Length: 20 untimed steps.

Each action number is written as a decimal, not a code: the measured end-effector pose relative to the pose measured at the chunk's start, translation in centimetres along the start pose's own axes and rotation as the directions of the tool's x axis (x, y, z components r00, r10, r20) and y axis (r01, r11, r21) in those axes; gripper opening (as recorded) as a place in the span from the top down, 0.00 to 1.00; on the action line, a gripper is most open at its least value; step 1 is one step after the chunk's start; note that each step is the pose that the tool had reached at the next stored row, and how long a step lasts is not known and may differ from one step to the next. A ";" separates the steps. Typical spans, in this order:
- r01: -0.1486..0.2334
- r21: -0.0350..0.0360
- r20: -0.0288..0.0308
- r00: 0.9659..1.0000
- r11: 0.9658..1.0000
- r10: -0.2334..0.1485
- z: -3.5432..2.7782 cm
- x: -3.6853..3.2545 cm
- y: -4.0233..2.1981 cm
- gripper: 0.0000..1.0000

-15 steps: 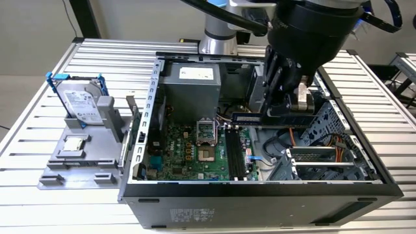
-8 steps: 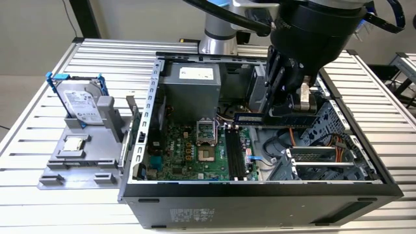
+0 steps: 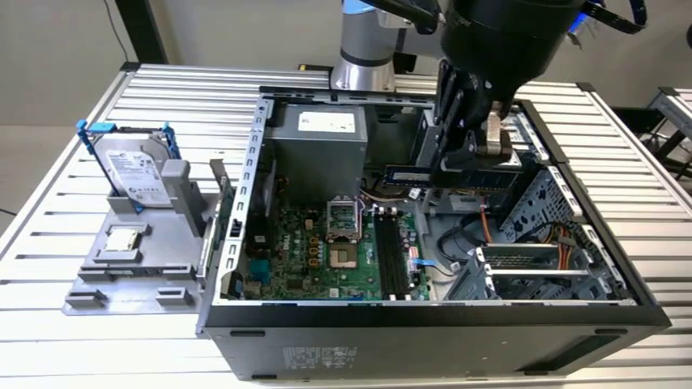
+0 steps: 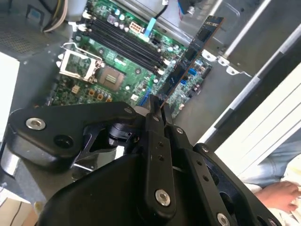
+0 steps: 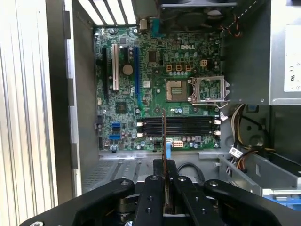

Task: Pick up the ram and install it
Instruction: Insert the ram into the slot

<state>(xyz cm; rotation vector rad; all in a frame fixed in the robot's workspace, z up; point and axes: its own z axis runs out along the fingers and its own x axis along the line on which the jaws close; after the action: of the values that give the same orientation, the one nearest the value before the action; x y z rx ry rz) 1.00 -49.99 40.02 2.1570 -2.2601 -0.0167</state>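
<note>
a: where's the ram (image 3: 492, 177) right now?

b: up in the air, pinched in the tool (image 3: 472, 162), in the upper half of the frame toward the exterior view's right. the tool is closed narrow on the stick, and in the first wrist view the thin board juts out from between the fingers (image 5: 153, 188) toward the motherboard (image 3: 313, 259).

a: seated?

b: no. it hangs above the open computer case (image 3: 433, 324), well apart from the four dark memory slots (image 3: 391, 255), which all look empty.

a: what worries you?

b: alignment, mostly. i'd judge the stick could come down skewed to a slot and jam or bend. the grip is on a thin board, so a push might make it slip or twist. i can't tell which way its notch faces or whether the slot latches are open, and either one wrong would block seating. the blue cable (image 3: 425, 262) just beside the slots could snag too.

a: what else is in the case?

b: the motherboard's cpu socket (image 3: 343, 258), open and seemingly empty, the grey power supply (image 3: 319, 146) toward the top of the frame, loose cables, and a drive cage (image 3: 540, 267) on the exterior view's right.

a: and outside it?

b: a grey tray (image 3: 119, 288) on the counter (image 3: 44, 243), at the exterior view's left. it holds a hard drive (image 3: 135, 166) standing upright in its blue-handled frame, and a small square processor chip (image 3: 122, 239) lying flat below it in the frame.
</note>
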 end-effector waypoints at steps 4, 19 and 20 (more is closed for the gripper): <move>0.000 0.000 0.000 1.000 1.000 0.000 0.00 -1.72 0.08 1.00; 0.000 0.000 0.005 1.000 1.000 0.000 -0.02 -6.04 0.28 1.00; 0.000 0.000 0.007 1.000 1.000 0.000 -0.02 -6.21 0.29 1.00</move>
<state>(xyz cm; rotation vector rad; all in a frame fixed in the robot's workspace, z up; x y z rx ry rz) 1.01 -43.78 40.02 2.1604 -2.2634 -0.0243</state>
